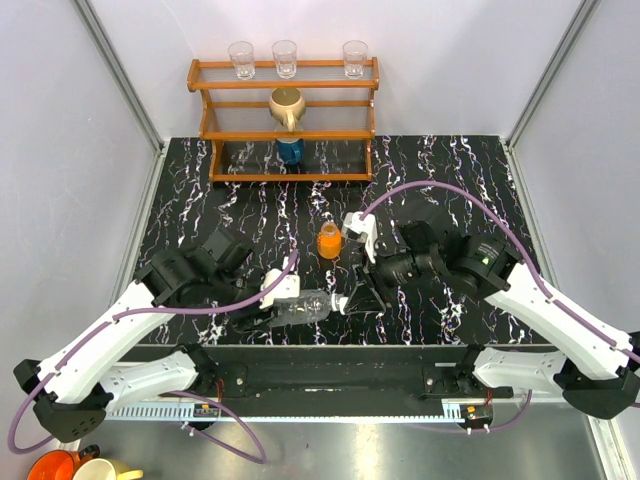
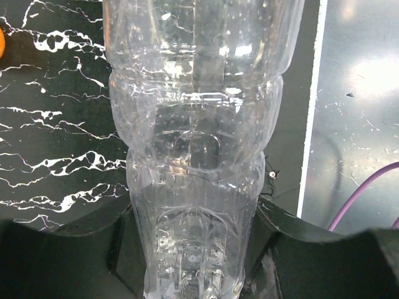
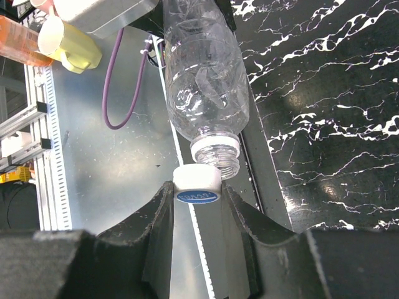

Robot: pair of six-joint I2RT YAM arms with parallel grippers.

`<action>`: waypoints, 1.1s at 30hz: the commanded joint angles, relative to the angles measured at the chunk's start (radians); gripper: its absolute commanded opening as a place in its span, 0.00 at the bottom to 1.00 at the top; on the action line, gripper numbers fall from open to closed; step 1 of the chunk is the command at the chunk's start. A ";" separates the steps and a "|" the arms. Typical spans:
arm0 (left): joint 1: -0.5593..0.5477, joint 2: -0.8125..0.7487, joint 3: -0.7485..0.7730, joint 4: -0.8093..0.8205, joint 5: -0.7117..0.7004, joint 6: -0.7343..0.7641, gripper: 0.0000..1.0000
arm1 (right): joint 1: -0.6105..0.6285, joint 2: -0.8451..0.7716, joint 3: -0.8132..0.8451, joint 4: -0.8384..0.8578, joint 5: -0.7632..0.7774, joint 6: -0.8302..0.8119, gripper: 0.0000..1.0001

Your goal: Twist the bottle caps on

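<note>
Right now your left gripper point(image 2: 196, 249) has its jaws clenched on the lower body of the clear bottle point(image 3: 202, 81). The bottle's base points back toward the wrist. From the top view the bottle lies roughly level above the front edge of the counter point(image 1: 450, 180), with its neck aimed at the right arm.

Your right gripper point(image 3: 197, 202) has its jaws grasping the white cap point(image 3: 197, 184) by its sides, so the blue label on the cap's top faces the wrist camera. The cap sits just at the bottle's mouth but off to one side of it. The threads point(image 3: 217, 161) on the neck are still bare, so the cap is not seated. Whether its edge touches the rim you cannot tell from these views.

The small orange bottle point(image 1: 329, 241) stands upright on the counter just beyond the two grippers, untouched by either. You cannot tell from the top view whether its orange cap is on.
</note>
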 commanded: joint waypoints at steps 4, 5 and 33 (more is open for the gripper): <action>-0.001 0.003 0.060 0.138 0.062 -0.009 0.40 | 0.007 0.026 -0.023 0.056 -0.088 -0.006 0.02; -0.001 0.003 0.062 0.136 0.058 -0.009 0.40 | 0.007 0.028 -0.023 0.051 -0.089 -0.006 0.02; -0.001 -0.012 -0.001 0.139 -0.012 -0.016 0.41 | 0.007 0.023 0.143 -0.145 0.027 -0.096 0.00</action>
